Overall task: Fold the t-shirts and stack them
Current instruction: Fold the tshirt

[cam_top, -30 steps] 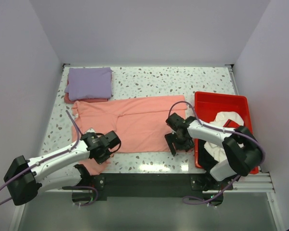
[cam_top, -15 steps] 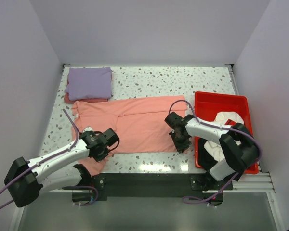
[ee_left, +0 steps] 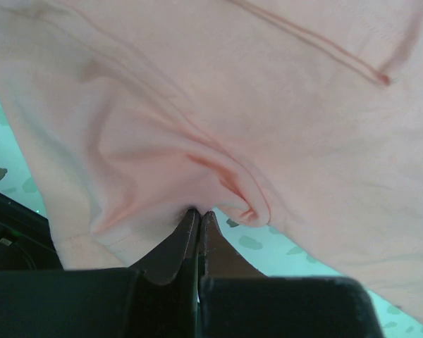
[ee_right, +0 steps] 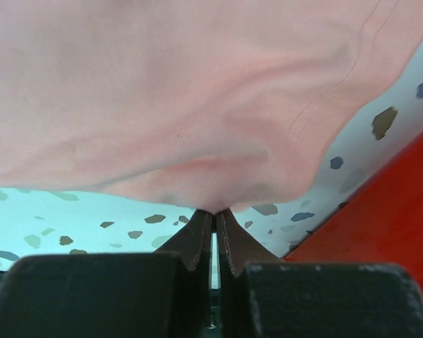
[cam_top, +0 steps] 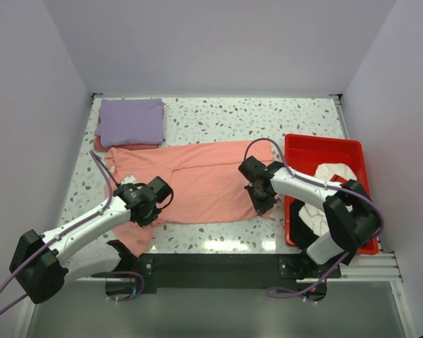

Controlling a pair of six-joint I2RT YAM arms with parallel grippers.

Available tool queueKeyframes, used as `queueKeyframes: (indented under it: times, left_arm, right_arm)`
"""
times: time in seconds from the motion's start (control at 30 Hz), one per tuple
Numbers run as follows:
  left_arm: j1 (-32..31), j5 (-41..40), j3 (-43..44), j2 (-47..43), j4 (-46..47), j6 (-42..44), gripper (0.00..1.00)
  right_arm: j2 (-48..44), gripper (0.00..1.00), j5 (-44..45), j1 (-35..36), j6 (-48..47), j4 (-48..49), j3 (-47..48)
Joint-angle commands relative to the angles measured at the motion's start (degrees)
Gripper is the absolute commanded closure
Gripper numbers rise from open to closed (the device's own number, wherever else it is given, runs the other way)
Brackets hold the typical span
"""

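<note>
A salmon-pink t-shirt (cam_top: 197, 179) lies spread across the middle of the table. My left gripper (cam_top: 149, 201) is shut on its near left edge, and the cloth (ee_left: 197, 127) bunches just above the fingertips in the left wrist view. My right gripper (cam_top: 261, 197) is shut on the shirt's near right hem (ee_right: 211, 141), lifted a little off the table. A folded lavender-purple t-shirt (cam_top: 130, 121) rests at the back left on another folded pinkish piece (cam_top: 102, 145). White shirts (cam_top: 324, 190) lie crumpled in the tray.
The red plastic tray (cam_top: 323, 146) stands at the right edge, close beside my right arm; its red wall (ee_right: 381, 218) shows in the right wrist view. Speckled tabletop (cam_top: 254, 116) shows behind the shirt. Grey walls close in the left, back and right.
My right gripper has shut on the shirt's near right hem. My left gripper, still shut, has carried its edge up and away from me.
</note>
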Motion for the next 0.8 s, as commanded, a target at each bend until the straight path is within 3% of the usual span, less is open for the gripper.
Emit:
queueKeyframes:
  times: [0.0, 0.17, 0.77]
  left_arm:
    - [1.31, -4.49, 4.45, 0.57, 2.03, 4.83, 0.99]
    - [2.89, -7.39, 8.49, 3.73, 3.43, 11.15, 0.94]
    - [13.7, -8.89, 15.61, 10.85, 18.37, 27.16, 0.95]
  right_arm:
    - [-0.88, 1.0, 2.79, -0.4, -1.09, -1.02, 4.19]
    - [-0.44, 1.0, 4.11, -1.71, -2.4, -1.99, 7.79]
    - [6.5, 1.0, 5.25, -7.34, -4.34, -1.46, 21.24]
